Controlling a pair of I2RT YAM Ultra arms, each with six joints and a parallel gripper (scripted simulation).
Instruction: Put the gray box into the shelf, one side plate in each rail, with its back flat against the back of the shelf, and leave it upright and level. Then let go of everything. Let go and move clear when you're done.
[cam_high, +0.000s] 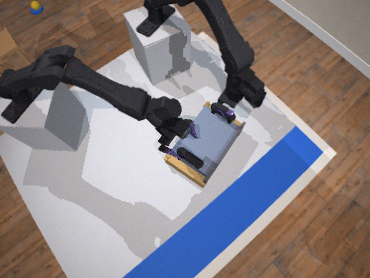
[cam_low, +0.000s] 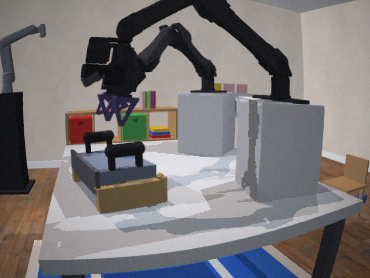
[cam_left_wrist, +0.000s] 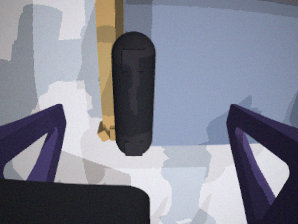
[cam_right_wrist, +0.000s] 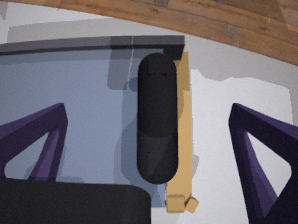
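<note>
The gray box (cam_high: 215, 137) (cam_low: 132, 171) (cam_left_wrist: 215, 75) (cam_right_wrist: 65, 75) sits level on the table between the wooden shelf rails (cam_high: 187, 175) (cam_low: 132, 192) (cam_left_wrist: 106, 60) (cam_right_wrist: 184, 150). A black handle (cam_left_wrist: 132, 95) (cam_right_wrist: 157, 120) stands on top along each rail. My left gripper (cam_high: 223, 111) (cam_left_wrist: 146, 113) is open and hangs above the handle by the far rail in the top view. My right gripper (cam_high: 183, 140) (cam_right_wrist: 148, 112) is open above the other handle (cam_high: 190, 160). Neither gripper touches its handle. In the exterior view the two grippers overlap above the box.
Two gray arm pedestals (cam_high: 155, 55) (cam_high: 55, 120) (cam_low: 280, 150) (cam_low: 205, 122) stand behind the box on the table (cam_high: 100, 210) (cam_low: 200, 220). The table edge lies just past the box in the right wrist view. A blue floor stripe (cam_high: 240, 215) runs along that side.
</note>
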